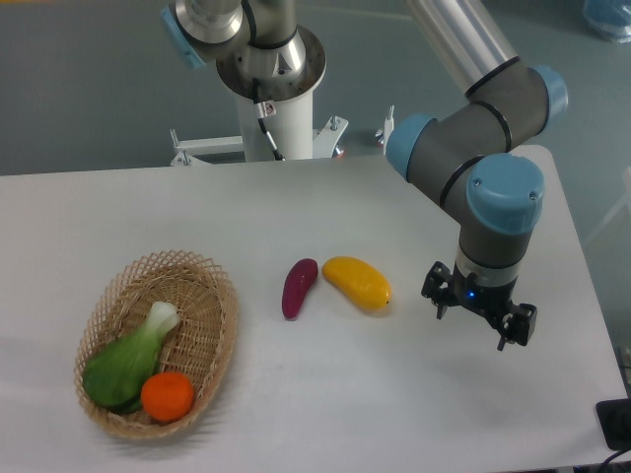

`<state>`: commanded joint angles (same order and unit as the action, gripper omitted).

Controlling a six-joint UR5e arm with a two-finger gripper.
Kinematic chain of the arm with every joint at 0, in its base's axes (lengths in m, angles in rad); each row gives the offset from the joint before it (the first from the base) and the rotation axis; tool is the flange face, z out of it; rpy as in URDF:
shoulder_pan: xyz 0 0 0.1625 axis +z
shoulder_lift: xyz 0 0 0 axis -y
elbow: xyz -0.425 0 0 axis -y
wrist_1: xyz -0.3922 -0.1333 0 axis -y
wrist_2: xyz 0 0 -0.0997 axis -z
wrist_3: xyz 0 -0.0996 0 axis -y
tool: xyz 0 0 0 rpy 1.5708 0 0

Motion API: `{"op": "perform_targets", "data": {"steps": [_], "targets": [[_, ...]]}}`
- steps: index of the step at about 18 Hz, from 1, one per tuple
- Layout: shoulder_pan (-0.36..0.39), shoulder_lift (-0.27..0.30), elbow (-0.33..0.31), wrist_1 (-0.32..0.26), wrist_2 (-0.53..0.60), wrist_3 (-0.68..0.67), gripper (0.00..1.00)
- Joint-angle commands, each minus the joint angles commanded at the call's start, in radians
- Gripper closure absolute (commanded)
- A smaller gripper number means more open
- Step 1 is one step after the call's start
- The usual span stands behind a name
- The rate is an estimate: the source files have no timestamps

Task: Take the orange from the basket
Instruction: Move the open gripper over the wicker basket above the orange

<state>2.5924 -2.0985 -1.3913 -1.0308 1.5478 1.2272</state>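
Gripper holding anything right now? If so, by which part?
Nothing held. The gripper hangs open above bare table at the right, far from the orange, which sits in the basket.

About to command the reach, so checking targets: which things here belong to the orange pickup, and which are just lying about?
Belongs to the job:
orange, in the basket
basket
gripper, off to the right, holding nothing

Just lying about:
green vegetable, in the basket touching the orange
purple vegetable, on the table
yellow fruit, beside it

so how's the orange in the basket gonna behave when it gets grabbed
The orange is round and smooth, so it may slip or roll if pinched off-centre. It leans against the green vegetable and the basket wall, which should steady it. It looks rigid, probably light.
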Motion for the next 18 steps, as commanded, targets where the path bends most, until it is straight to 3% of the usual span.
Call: {"op": "perform_targets", "data": {"steps": [10, 18], "targets": [[-0.012, 0.003, 0.002, -0.003, -0.011, -0.006, 0.00], [-0.109, 0.015, -0.020, -0.005, -0.014, -0.155, 0.00]]}}
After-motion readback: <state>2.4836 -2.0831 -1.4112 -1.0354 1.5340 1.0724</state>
